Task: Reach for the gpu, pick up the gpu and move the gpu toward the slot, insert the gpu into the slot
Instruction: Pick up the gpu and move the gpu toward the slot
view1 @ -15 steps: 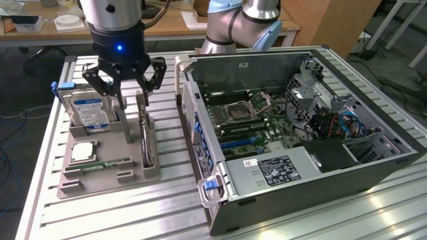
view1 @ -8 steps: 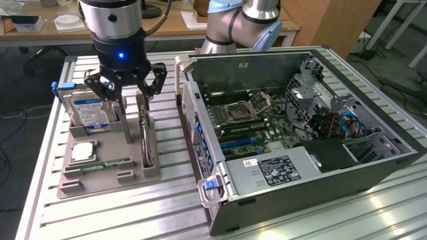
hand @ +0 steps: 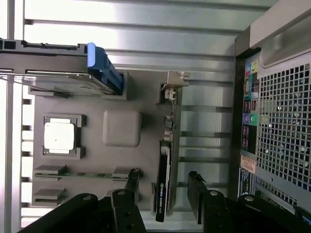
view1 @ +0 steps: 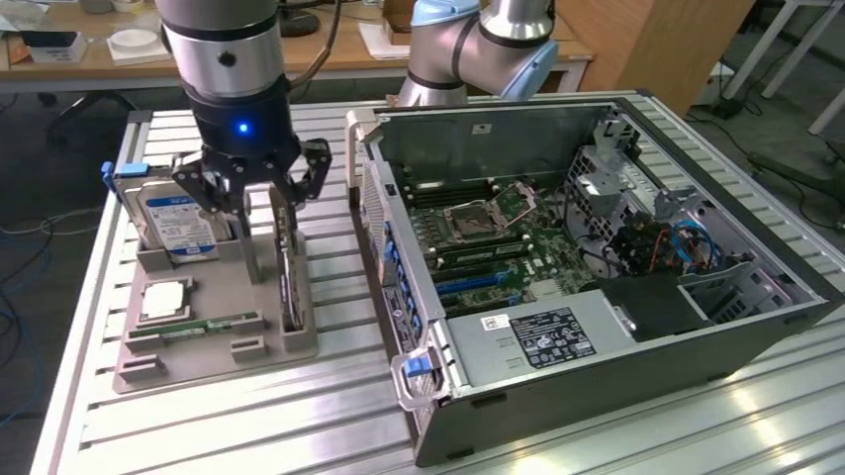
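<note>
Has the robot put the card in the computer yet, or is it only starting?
Only starting. Under way: the reach. The gripper is still above the gpu, with open jaws. In hand: nothing; the gpu stands on edge in the grey tray, ungripped. Left: lifting it, carrying it to the empty blue slot, and pushing it in.
</note>
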Controlling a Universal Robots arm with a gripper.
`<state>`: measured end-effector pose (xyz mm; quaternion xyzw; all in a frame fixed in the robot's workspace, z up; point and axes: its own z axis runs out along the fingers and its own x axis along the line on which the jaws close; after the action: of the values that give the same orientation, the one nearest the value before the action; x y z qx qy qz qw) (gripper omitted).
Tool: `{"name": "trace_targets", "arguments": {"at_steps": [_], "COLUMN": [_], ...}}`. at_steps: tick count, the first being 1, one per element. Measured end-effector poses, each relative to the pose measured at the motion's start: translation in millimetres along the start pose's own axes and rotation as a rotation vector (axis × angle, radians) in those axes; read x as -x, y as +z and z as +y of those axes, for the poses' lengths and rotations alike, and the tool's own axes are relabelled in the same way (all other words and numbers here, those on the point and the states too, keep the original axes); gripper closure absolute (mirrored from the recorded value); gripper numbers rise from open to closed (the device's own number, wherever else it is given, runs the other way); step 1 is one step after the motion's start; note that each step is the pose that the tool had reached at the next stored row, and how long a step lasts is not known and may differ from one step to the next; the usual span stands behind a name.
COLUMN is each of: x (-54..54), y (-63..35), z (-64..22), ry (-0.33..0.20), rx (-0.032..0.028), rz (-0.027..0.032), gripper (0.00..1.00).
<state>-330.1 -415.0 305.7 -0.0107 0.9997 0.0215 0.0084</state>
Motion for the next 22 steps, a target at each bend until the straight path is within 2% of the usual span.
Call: {"name": "trace_targets", "arguments": {"at_steps": [5, 9, 22], "x": [0.2, -0.1, 2.0], "y": [9.1, 16.3, 39.8], "z": [-1.1, -4.0, -5.7], "ry": [0.000, 0.009, 0.015], "rx": [-0.0001, -0.0001, -0.0005], "rz": [0.0000, -0.0062, -0.0064], "gripper": [0.47, 0.47, 0.47]}}
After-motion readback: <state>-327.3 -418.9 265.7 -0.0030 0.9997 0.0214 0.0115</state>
